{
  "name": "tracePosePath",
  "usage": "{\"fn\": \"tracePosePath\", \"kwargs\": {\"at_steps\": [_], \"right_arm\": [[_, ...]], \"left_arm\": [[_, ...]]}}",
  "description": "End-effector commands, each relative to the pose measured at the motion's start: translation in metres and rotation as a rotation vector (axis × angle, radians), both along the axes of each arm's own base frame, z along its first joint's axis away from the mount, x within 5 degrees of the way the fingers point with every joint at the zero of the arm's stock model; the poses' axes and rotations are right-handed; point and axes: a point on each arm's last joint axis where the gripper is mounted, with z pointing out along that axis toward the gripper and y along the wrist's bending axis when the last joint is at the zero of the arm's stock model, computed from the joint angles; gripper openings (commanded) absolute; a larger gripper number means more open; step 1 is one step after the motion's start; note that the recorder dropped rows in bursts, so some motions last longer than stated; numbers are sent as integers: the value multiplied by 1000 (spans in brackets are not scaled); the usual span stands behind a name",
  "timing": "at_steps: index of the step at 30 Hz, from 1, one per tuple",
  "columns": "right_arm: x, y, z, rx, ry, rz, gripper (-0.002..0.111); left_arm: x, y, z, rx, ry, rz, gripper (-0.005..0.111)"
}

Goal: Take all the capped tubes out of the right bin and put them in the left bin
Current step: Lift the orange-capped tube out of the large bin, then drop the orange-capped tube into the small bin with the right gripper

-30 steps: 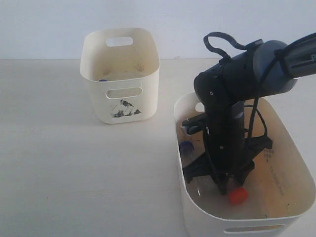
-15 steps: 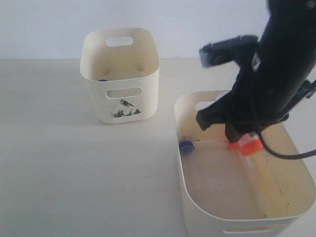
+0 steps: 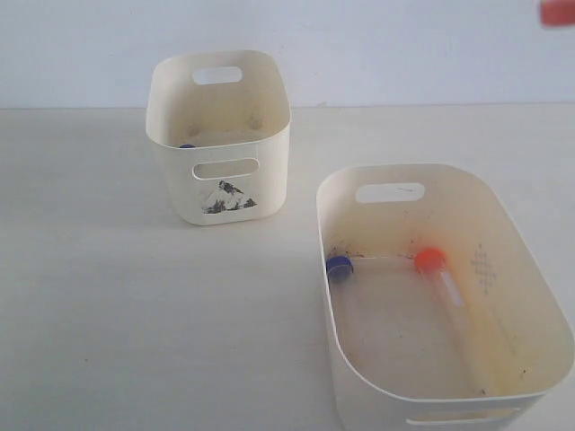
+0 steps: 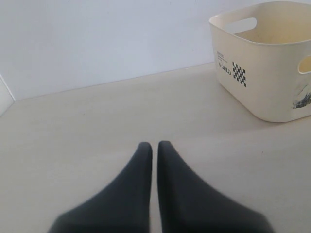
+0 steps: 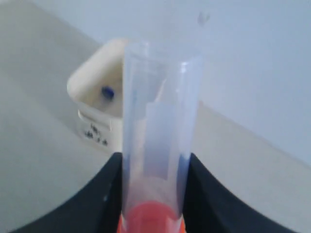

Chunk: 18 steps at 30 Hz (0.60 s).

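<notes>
My right gripper (image 5: 154, 162) is shut on a clear capped tube (image 5: 160, 111) with an orange-red cap, held high above the table. In the exterior view only that red cap (image 3: 557, 12) shows, at the top right corner. The wide right bin (image 3: 503, 224) holds a blue-capped tube (image 3: 340, 266) against its left wall and an orange-capped tube (image 3: 442, 274) near the middle. The tall left bin (image 3: 218, 193) with the mountain picture has a blue cap (image 3: 187, 145) inside. My left gripper (image 4: 154, 148) is shut and empty, low over the table, with the left bin (image 4: 262, 73) ahead of it.
Both bins stand on a pale table (image 3: 135, 314) before a white wall (image 3: 359, 45). In the right wrist view the left bin (image 5: 95, 104) lies below and ahead, a blue cap (image 5: 107, 92) visible inside.
My right arm rose out of the right bin with the orange-capped tube and left the exterior view at the top right. One blue-capped and one orange-capped tube stayed behind.
</notes>
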Motion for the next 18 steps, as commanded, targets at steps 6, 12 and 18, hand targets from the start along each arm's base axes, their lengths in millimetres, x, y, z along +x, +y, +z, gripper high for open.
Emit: {"fn": "tracePosePath", "kwargs": {"at_steps": [6, 12, 18], "right_arm": [[-71, -40, 49, 164, -414, 4, 0], [-94, -54, 54, 166, -493, -4, 0], [-94, -55, 53, 128, -503, 0, 0]], "left_arm": [[0, 0, 2, -17, -12, -1, 4], [0, 0, 2, -17, -12, -1, 4], [0, 0, 2, -17, -12, -1, 4]]}}
